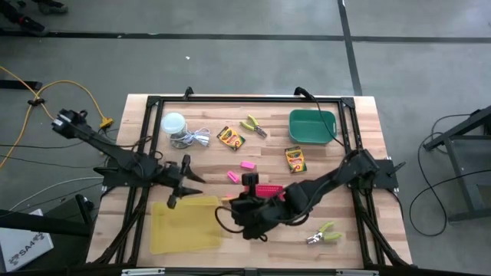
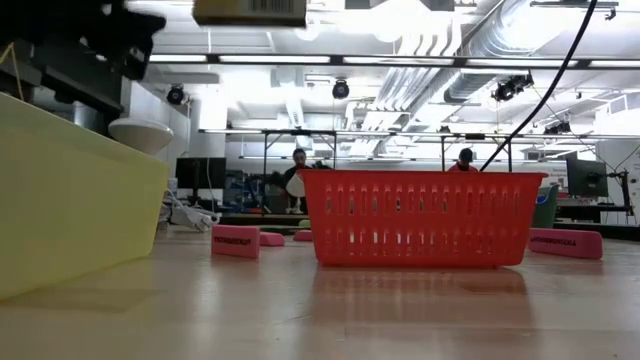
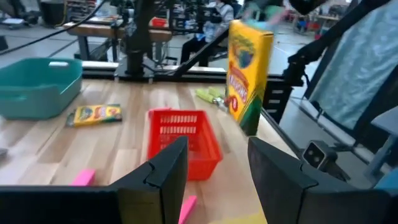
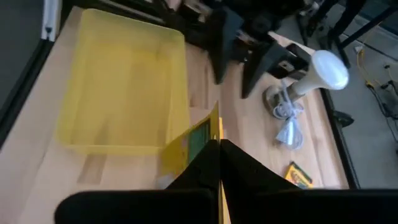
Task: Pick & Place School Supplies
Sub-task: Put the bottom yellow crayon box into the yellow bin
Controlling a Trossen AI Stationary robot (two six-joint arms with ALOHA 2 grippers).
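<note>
My right gripper (image 1: 227, 204) is shut on a yellow-and-green crayon box (image 3: 249, 68) and holds it in the air by the right edge of the yellow tray (image 1: 184, 224). My left gripper (image 1: 181, 186) hovers open just beyond the tray's far edge, touching nothing. Two more crayon boxes (image 1: 230, 138) (image 1: 294, 159) lie flat on the table. Pink erasers (image 1: 247, 165) (image 1: 232, 177) lie beyond the red basket (image 1: 268, 190). One pair of green-handled pliers (image 1: 255, 125) lies near the far edge, another (image 1: 324, 234) near the near edge. My right gripper pinches the crayon box between its two fingers at the box's upper end (image 3: 247, 26), coming from above. The box (image 4: 194, 144) hangs below the fingers, upright with a slight tilt, lifted clear of the table; its barcoded bottom (image 2: 250, 12) shows high in the low view.
A green tray (image 1: 312, 126) sits at the far right. A white round object with a coiled cable (image 1: 178, 129) stands at the far left. The black frame (image 1: 245, 100) borders the work area. People stand in the room behind (image 2: 300, 160).
</note>
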